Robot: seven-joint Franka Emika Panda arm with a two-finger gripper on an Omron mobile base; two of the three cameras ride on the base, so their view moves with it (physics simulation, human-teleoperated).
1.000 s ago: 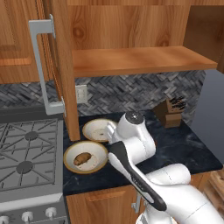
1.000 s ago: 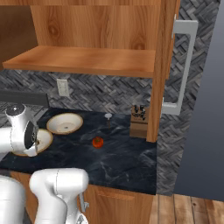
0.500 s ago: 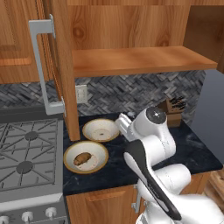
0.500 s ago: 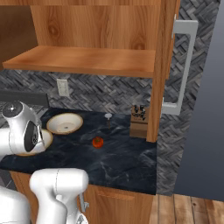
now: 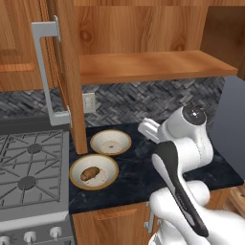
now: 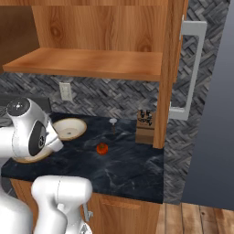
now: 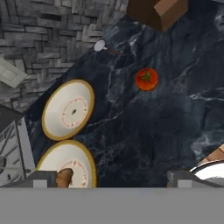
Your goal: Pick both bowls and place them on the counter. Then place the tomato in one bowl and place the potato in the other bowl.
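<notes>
Both bowls on the counter (image 5: 129, 172), toward its stove-side end. Rear bowl (image 5: 110, 141) near the back wall, just below the wall socket (image 5: 89, 102); interior bare. Front bowl (image 5: 94, 171) nearer the counter's front edge, just beside the rear one, close to the stove (image 5: 28, 167); whether the rims touch cannot be told. Potato (image 5: 89, 173) lying inside the front bowl, slightly off centre.

Tomato (image 6: 102, 148) resting directly on the counter, about mid-depth, well apart from both bowls and in neither. Knife block (image 6: 145, 128) at the back of the counter toward the cabinet side, upright. Small pale stemmed item (image 6: 113, 121) standing near the back wall, between rear bowl and knife block; too small to identify.

Gripper (image 7: 111, 175) raised above the counter, looking down over bowls and tomato. Jaws spread wide, nothing between them, no contact with any item.
</notes>
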